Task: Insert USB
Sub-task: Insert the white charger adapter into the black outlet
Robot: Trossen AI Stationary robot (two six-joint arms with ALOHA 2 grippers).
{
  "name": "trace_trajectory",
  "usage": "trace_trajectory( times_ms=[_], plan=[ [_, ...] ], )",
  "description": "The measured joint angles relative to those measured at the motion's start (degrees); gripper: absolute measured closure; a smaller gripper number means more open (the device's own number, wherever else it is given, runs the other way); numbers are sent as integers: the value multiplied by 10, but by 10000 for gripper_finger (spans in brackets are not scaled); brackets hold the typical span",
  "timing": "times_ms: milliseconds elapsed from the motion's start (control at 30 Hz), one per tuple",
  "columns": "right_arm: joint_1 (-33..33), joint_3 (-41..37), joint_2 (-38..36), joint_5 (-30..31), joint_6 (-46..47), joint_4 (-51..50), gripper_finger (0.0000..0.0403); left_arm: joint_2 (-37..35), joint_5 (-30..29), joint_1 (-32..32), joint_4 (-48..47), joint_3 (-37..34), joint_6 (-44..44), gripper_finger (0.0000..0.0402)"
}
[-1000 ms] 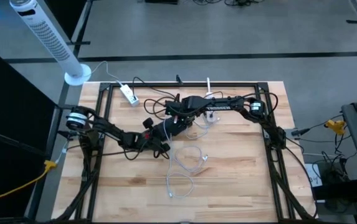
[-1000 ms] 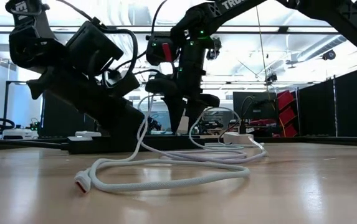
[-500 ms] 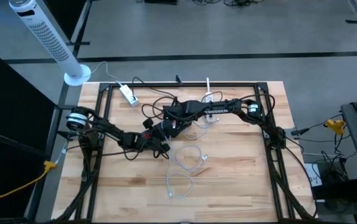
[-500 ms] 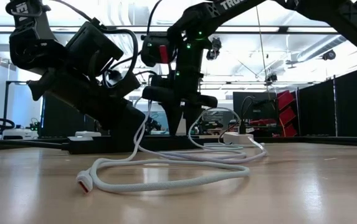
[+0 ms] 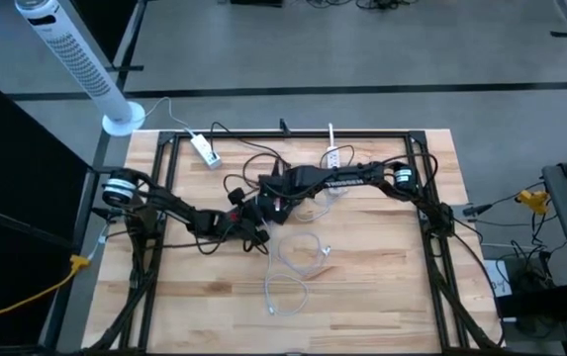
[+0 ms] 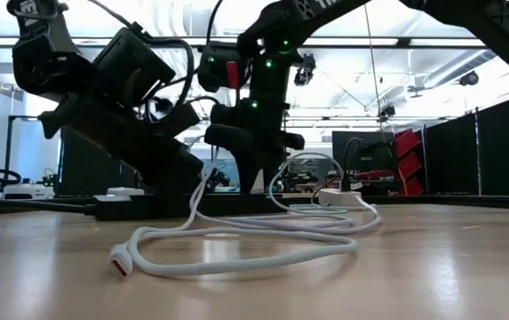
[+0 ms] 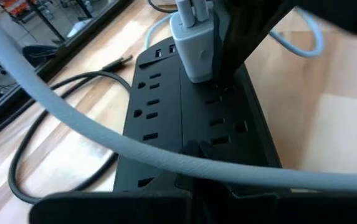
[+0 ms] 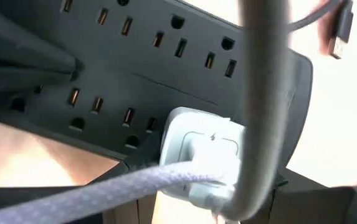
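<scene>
A black power strip (image 7: 184, 124) lies mid-table, and a white charger (image 7: 194, 40) is plugged into its top. Two white cables enter the charger (image 8: 206, 149). One, a braided USB cable (image 8: 91, 193), trails off into loose coils (image 5: 298, 259) on the wood and ends in a free plug (image 6: 119, 260). My right gripper (image 5: 268, 188) stands over the charger, pointing down, open, its fingers apart on either side of it. My left gripper (image 5: 251, 216) slants down onto the strip's near end (image 6: 147, 206). My left gripper holds the power strip at its near end (image 7: 190, 177), coming in slanting from the table's left. Its own fingers cover the place of contact. The strip lies flat on the table. My right gripper comes from above, pointing down, at the USB cable's end where it enters the charger (image 8: 212, 186). The picture's lower edge cuts off the fingers, so whether they touch anything does not show. The cable hangs slack from there to the table.
A loose black USB plug (image 8: 340, 25) with its black cord (image 7: 60, 93) lies beside the strip. A white power strip (image 5: 204, 148) sits at the far left and another white block (image 5: 332, 155) at the far middle. Bare wood lies toward the near edge.
My right gripper has gone toward the table's left and near edge and a little down, and now stands over the power strip and charger, the cable's upper end going with it. The coils on the table have stayed where they were.
</scene>
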Motion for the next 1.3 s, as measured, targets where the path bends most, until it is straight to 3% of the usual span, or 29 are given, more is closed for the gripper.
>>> trace_trajectory(
  times_ms=[167,267,400,533,733,1000,1300],
  plan=[
    [24,1,-2,-6,-51,-22,254,-40,35,-10,-60,0,-17,401],
    [34,-2,-29,1,-82,-63,200,-57,38,-27,-97,-1,-21,401],
    [48,5,-92,9,-120,-45,130,-62,27,-44,-120,-2,-43,401],
    [58,-2,-89,0,-179,-43,96,-63,19,-68,-125,-2,-51,401],
    [72,-15,-97,-25,-256,-14,102,-68,29,-132,-127,-2,-40,401],
    [105,-42,-83,-124,-322,18,134,-72,32,-204,-133,-3,-63,401],
    [138,-43,-44,-137,-349,61,155,-74,38,-215,-131,-3,-83,401]
  ],
)
